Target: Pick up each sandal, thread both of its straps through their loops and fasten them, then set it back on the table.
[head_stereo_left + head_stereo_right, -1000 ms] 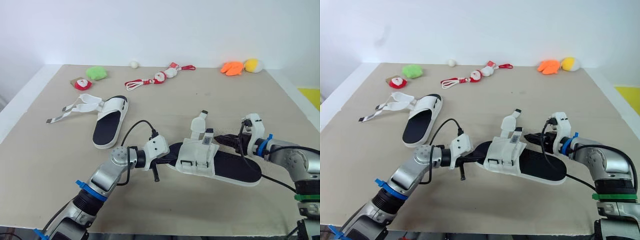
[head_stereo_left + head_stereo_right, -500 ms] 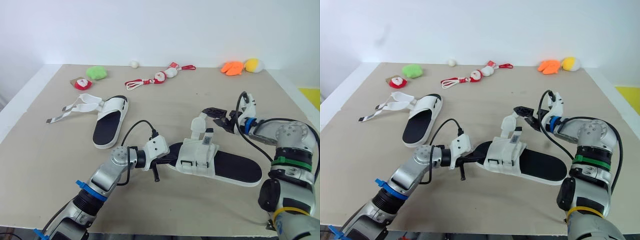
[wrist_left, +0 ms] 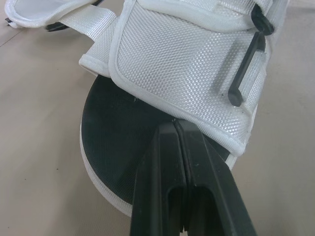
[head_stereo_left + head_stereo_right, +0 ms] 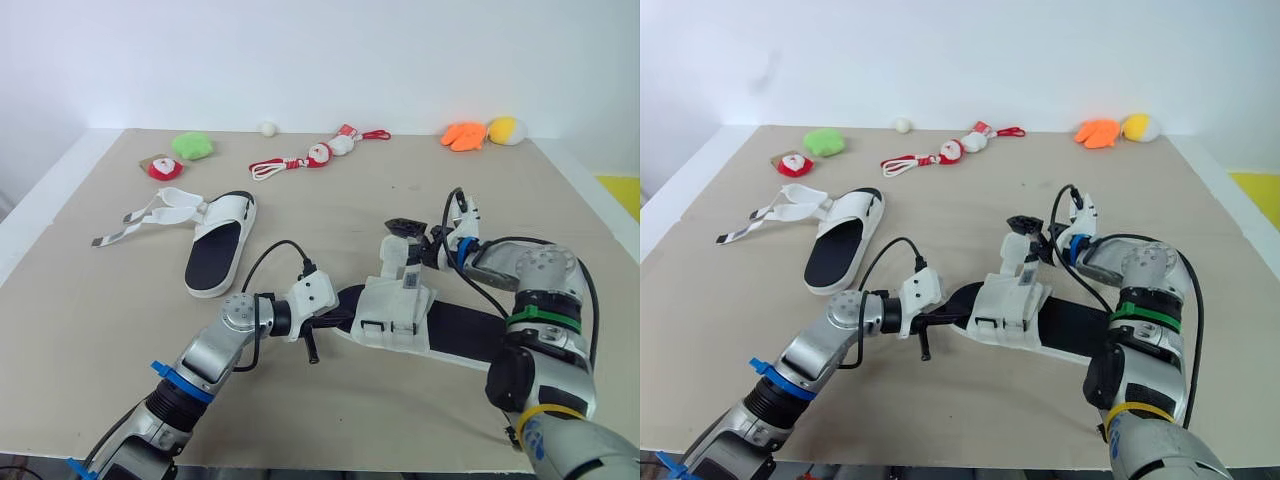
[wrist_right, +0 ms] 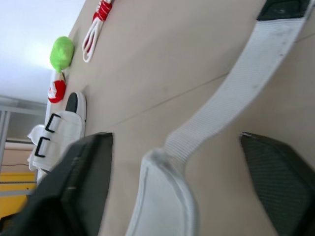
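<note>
Two sandals: both lie on the table [image 4: 90,330], with white uppers and black soles; one is near the robot, the other further away on its left side.
Near sandal [image 4: 470,338]: it lies flat between the two grippers, with the toe toward the left arm and the heel toward the right arm.
Its straps: one strap [image 5: 246,73] rises free from the upper and ends in a black tip. The second strap [image 4: 412,276] carries a printed label and stands up from the upper beside the first. Whether either one passes through a black loop [image 3: 244,64], I cannot tell.
Left gripper [image 3: 175,123]: the jaws are together with nothing between them. The tips touch the black insole right at the edge of the upper, at the toe end.
Right gripper [image 4: 420,243]: the jaws are wide apart, one on each side of the free strap, and they do not press it.
Far sandal [image 4: 222,243]: it lies flat, well apart from both grippers. Its straps [image 4: 150,212] are undone and spread out on the table toward the left edge.
Far side of table: a green toy [image 4: 192,146], a red and white toy [image 4: 165,168], a small white ball [image 4: 267,128] and a red cord [image 4: 290,163] with two small figures on it. An orange toy [image 4: 463,135] and a yellow toy [image 4: 506,130] lie just beside each other.
</note>
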